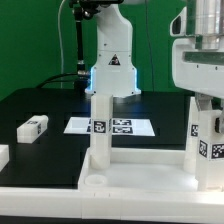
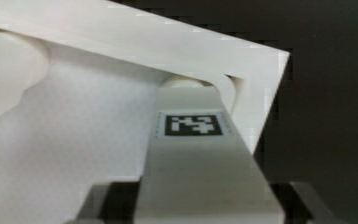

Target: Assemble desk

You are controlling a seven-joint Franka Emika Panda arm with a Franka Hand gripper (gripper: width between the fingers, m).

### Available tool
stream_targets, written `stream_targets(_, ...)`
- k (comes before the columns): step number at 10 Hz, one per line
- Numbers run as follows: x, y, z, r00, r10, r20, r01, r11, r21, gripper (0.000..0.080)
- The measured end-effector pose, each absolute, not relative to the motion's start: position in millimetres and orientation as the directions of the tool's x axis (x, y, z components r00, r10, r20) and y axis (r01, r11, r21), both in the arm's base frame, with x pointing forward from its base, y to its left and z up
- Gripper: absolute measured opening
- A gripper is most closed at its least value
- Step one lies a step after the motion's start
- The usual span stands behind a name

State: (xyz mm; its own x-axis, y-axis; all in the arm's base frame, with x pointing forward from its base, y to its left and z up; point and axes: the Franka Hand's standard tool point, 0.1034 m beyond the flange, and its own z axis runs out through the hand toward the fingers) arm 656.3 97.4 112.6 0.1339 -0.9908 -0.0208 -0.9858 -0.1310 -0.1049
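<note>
The white tabletop (image 1: 130,182) lies upside down at the front of the table, rim up. One white leg (image 1: 100,128) stands upright in its corner on the exterior view's left. My gripper (image 1: 206,98) hangs over the corner on the exterior view's right, shut on a second upright leg (image 1: 199,135) with marker tags. In the wrist view this leg (image 2: 197,150) runs from between my dark fingers (image 2: 119,202) down to a corner socket of the tabletop (image 2: 87,110). My gripper (image 2: 206,205) closes on both of its sides. Whether the leg's end is seated is hidden.
A loose white leg (image 1: 33,126) lies on the black table at the exterior view's left, and another white piece (image 1: 3,155) lies at the left edge. The marker board (image 1: 112,126) lies behind the tabletop. The robot base (image 1: 112,60) stands at the back.
</note>
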Motion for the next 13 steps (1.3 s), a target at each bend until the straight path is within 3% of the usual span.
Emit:
stream_targets(1, 656.4, 97.3, 112.6, 0.127, -0.992, -0.021, -0.987, -0.124, -0.105, 0.0290)
stream_targets(2, 656.3, 97.4, 112.5, 0.133, -0.991, -0.021, -0.986, -0.130, -0.105, 0.0403)
stream_targets(3, 655.0, 97.3, 112.2, 0.169, -0.985, -0.018, -0.981, -0.167, -0.096, 0.0403)
stream_targets(5, 654.1, 99.8, 114.4, 0.367, -0.930, 0.007, -0.928, -0.366, -0.066, 0.0630)
stream_targets(8, 654.7, 102.3, 115.1, 0.681, -0.731, 0.039, -0.729, -0.682, -0.053, 0.0649)
stream_targets(13, 654.8, 103.6, 115.0, 0.923, -0.381, 0.059, -0.380, -0.924, -0.032, 0.0649)
